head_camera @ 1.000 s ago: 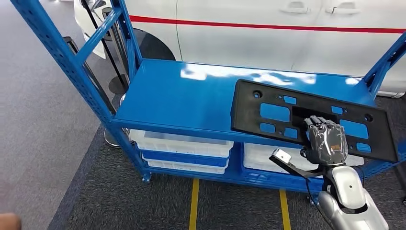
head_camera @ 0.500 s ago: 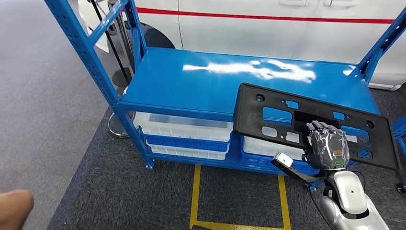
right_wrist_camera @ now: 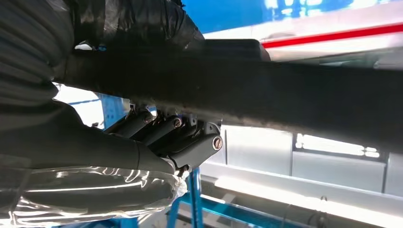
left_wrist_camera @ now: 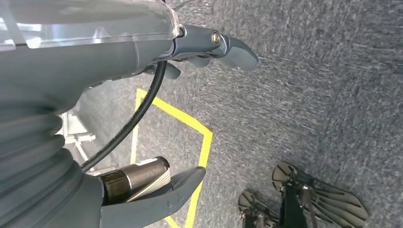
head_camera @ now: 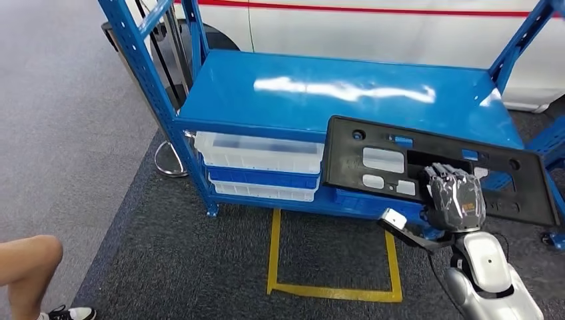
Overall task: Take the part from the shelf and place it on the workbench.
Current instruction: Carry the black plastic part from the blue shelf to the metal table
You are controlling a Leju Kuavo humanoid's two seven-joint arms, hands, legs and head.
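The part (head_camera: pixel 426 157) is a long black plastic panel with several cut-outs. My right hand (head_camera: pixel 455 197) grips its near edge and holds it level in the air, in front of the blue shelf (head_camera: pixel 300 100) and overlapping the shelf's front right edge. In the right wrist view the dark fingers (right_wrist_camera: pixel 161 137) curl under the part (right_wrist_camera: pixel 309 99), with the thumb side on top. My left hand (left_wrist_camera: pixel 95 61) hangs over the grey carpet, fingers apart and holding nothing.
White bins (head_camera: pixel 260 153) sit on the shelf's lower level. A yellow floor outline (head_camera: pixel 273 253) lies on the carpet before the shelf. A white car (head_camera: pixel 400 27) stands behind it. A person's bare leg (head_camera: pixel 26 260) shows at the lower left, and a stanchion base (head_camera: pixel 166 163) stands left of the shelf.
The whole view has pulled back from the shelf, so the camera moved. The part stays in my right hand and now hangs mostly off the shelf's front. The person's leg has come further in.
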